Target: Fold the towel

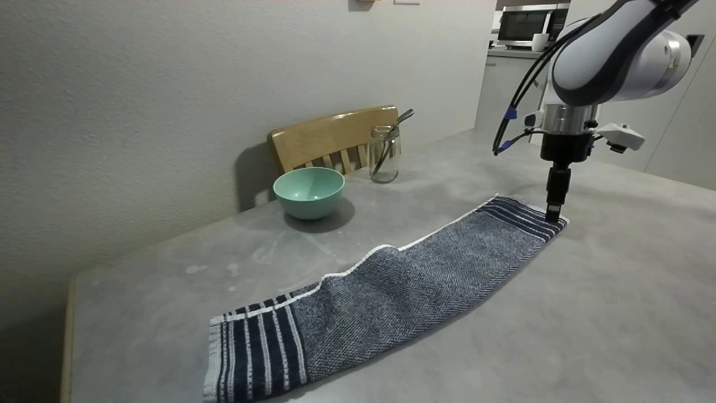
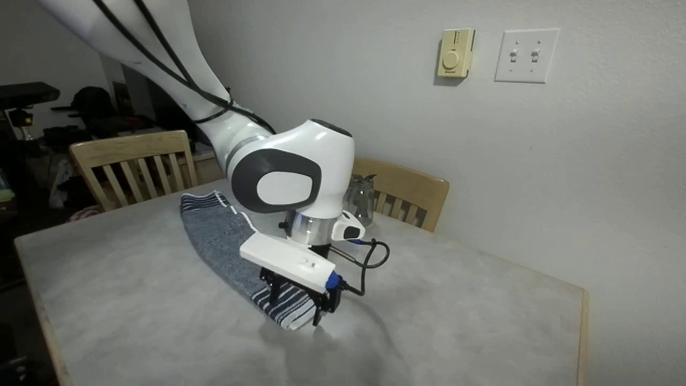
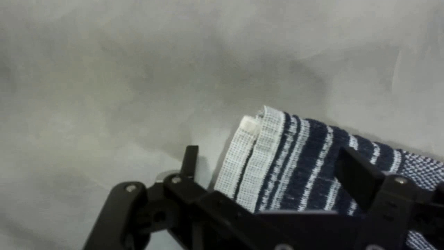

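Note:
The towel [image 1: 425, 280] lies stretched out on the table, blue-grey with navy and white striped bands at both ends. It also shows in an exterior view [image 2: 220, 236], partly hidden by the arm. A second layer shows along its edges, with a small raised wrinkle near the middle. My gripper [image 1: 552, 214] points down at one striped end. In the wrist view the gripper [image 3: 270, 166] is open and holds nothing. One finger is beyond the white end edge and the other is over the stripes of the towel [image 3: 298, 163]. Whether the fingertips touch the cloth, I cannot tell.
A teal bowl [image 1: 309, 193] stands behind the towel near the wall. A glass jar [image 1: 384, 154] with utensils stands beside it, before a wooden chair [image 1: 335, 134]. Another chair [image 2: 136, 155] is at the table's far side. The grey table [image 2: 455, 316] ends at a wooden edge.

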Controlling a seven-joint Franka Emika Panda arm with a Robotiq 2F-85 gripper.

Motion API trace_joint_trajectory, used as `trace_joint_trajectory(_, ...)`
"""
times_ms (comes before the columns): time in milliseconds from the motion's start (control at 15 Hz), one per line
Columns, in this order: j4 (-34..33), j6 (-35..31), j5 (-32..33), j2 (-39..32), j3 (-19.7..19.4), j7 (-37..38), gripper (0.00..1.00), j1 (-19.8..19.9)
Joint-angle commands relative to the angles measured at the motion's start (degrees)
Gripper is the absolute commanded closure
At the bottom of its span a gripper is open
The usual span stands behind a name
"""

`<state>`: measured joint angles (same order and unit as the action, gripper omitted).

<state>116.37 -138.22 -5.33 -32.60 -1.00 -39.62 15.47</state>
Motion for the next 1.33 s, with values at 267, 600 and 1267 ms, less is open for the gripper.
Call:
trace_joint_trajectory(267,-0.18,-7.25,-12.29,-1.01,7.26,-5.88,0.0,8.81)
trace_joint_trajectory(600,-0.33,-8.2,-23.88,-2.57,11.1,-14.27,0.0,12.81)
trace_joint_trajectory(1267,-1.13,-7.03,-23.29,-2.96,9.83,-14.48,0.0,11.79)
